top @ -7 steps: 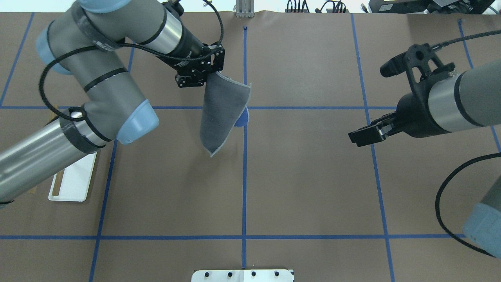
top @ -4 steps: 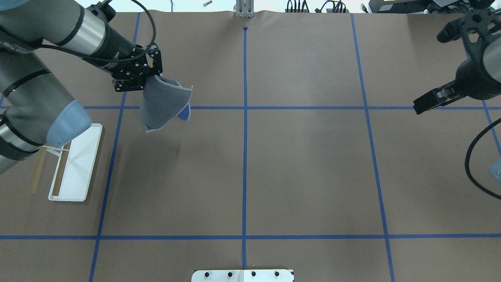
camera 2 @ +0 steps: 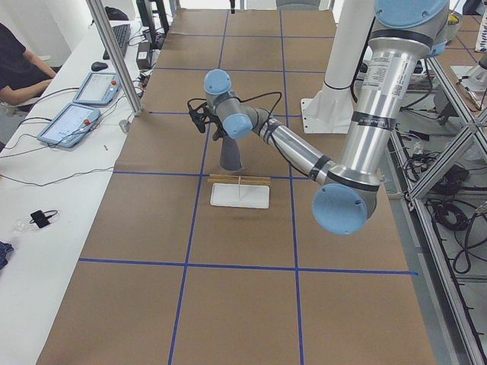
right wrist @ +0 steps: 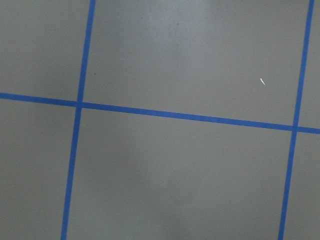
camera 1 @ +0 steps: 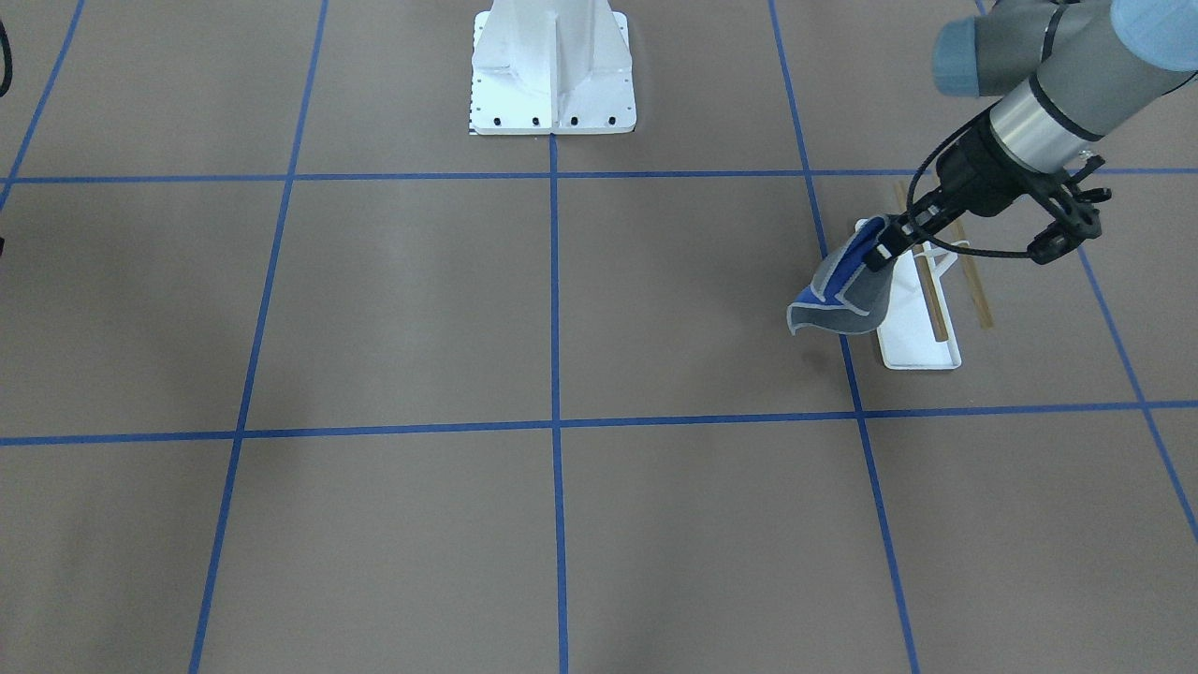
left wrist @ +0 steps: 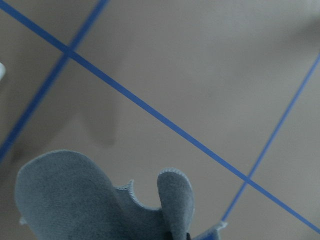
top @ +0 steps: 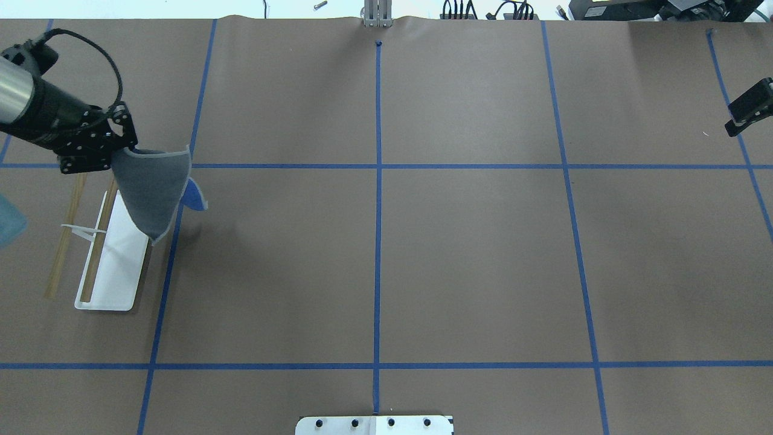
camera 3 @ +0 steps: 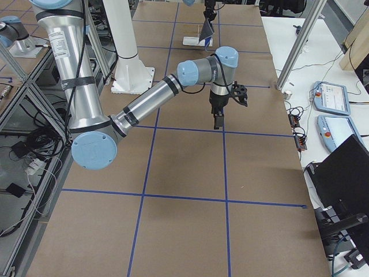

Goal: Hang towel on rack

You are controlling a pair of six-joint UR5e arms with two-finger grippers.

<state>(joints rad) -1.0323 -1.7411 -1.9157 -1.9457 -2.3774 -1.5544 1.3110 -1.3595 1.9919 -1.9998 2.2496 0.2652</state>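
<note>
Left gripper (top: 122, 150) clamps the towel (top: 151, 192), which hangs below it near the rack (top: 119, 266).

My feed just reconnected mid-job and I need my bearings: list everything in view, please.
table: one, brown cover with blue tape grid
pedestal: one, white, bolted at the robot's edge
rack: one, white base, two tan rods, table's left end
towel: one, grey and blue, hanging from the left gripper beside the rack, not on the rods
tablets: two, grey, on the side bench
operator: one, dark top, at that bench
left gripper: one, black, shut on the towel
right gripper: one, black, far right; open or shut unclear
</note>
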